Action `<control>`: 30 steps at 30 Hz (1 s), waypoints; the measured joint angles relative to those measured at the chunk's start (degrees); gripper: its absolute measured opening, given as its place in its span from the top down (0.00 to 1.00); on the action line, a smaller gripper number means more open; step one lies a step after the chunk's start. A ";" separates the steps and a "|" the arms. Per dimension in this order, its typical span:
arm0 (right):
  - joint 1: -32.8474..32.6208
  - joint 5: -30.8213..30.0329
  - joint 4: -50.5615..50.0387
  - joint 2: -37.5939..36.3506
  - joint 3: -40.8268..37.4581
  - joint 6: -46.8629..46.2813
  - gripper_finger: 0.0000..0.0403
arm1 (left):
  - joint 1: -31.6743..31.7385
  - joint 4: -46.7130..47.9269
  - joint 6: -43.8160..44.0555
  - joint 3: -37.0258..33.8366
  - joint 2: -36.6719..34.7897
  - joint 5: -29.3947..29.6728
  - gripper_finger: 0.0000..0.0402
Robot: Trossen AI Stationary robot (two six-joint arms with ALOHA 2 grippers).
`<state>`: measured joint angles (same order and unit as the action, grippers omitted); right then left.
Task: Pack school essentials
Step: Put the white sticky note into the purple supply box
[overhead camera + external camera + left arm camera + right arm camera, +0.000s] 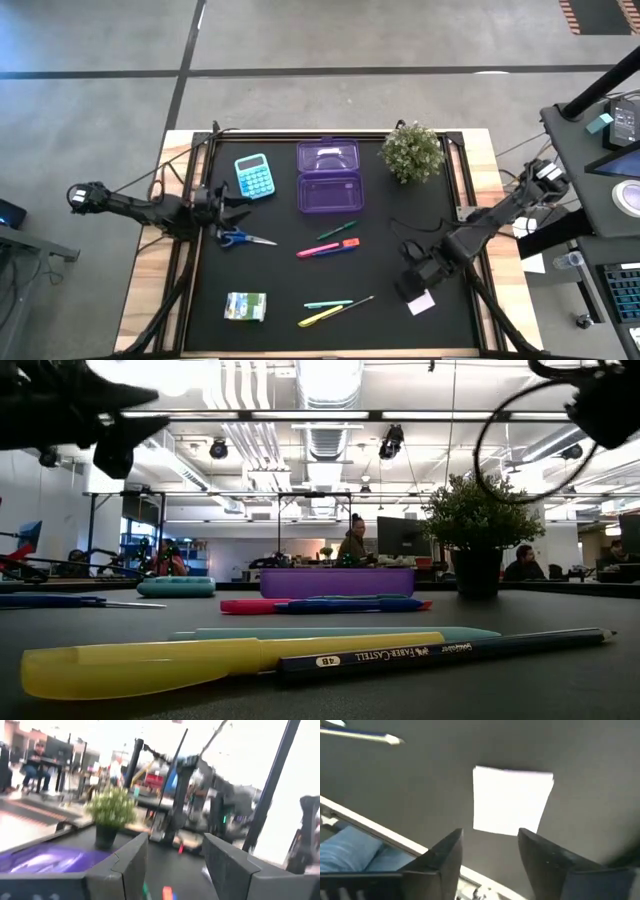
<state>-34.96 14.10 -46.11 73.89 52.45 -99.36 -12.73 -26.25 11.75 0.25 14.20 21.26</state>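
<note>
A white square pad (421,302) lies flat on the black mat near its right front corner. My right gripper (412,282) hangs just above it, pointing steeply down and open; the pad (512,800) shows just beyond its fingertips (487,845), untouched. Mid-mat lie a green pen (337,230) and a pink marker (328,247). Nearer the front lie a teal pen (328,303), a yellow pen (320,317) and a pencil (357,304). Blue-handled scissors (240,238) and a green-and-white packet (245,306) lie on the left. My left gripper (235,205) waits open above the scissors, its fingers (175,855) apart.
An open purple case (329,176) sits at the far middle, with a teal calculator (253,176) to its left and a potted plant (412,152) to its right. The mat's right edge (470,290) runs close beside the pad. Bare mat lies between the pens and the pad.
</note>
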 joint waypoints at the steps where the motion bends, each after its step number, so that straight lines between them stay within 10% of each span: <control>1: -0.59 0.55 0.29 0.81 0.00 -2.01 0.51 | 0.00 -1.52 0.00 0.00 0.02 -0.08 0.57; 14: -7.04 3.96 10.71 9.61 0.14 -15.11 0.45 | -0.02 -6.31 0.12 0.00 2.18 -0.24 0.57; 30: -13.63 -8.13 -15.52 29.85 21.62 30.06 0.45 | -0.04 -6.28 0.09 0.00 8.15 -2.36 0.57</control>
<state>-48.59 5.97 -61.63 103.73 74.06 -69.30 -12.78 -32.53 11.84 0.25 22.34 18.90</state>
